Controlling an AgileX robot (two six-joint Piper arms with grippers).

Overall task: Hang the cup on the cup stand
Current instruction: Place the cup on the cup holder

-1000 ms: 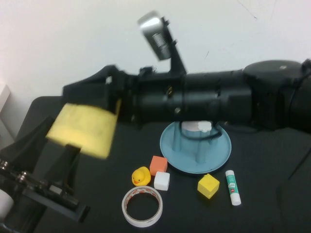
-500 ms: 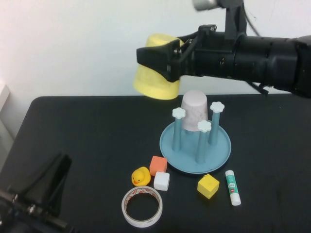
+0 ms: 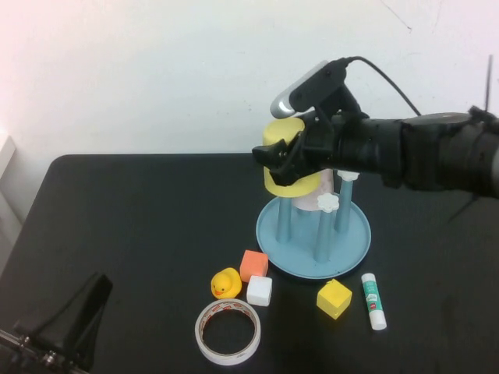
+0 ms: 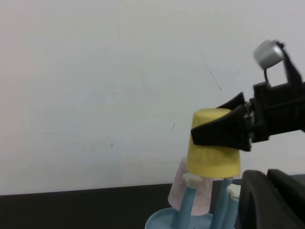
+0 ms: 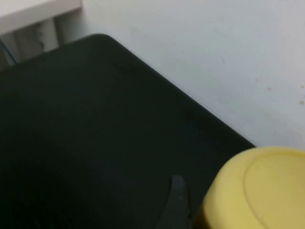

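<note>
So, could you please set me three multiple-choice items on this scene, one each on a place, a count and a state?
1. Where is the yellow cup?
A. Lying by the tape roll
B. Upside down at a peg top of the cup stand, held by the right gripper
C. Standing at the table's far left

2. How many cube blocks lie in front of the stand?
A. Three
B. Two
C. Five

3. What is the state of the left gripper, low at the table's near left corner?
A. Holding the duck
B. Holding the glue stick
C. Jaws shut on nothing

Answers: 1 B, the right jaws clamp the inverted cup over the stand; 2 A, orange block, white block and yellow block; 3 C, nothing is in or near it.
</note>
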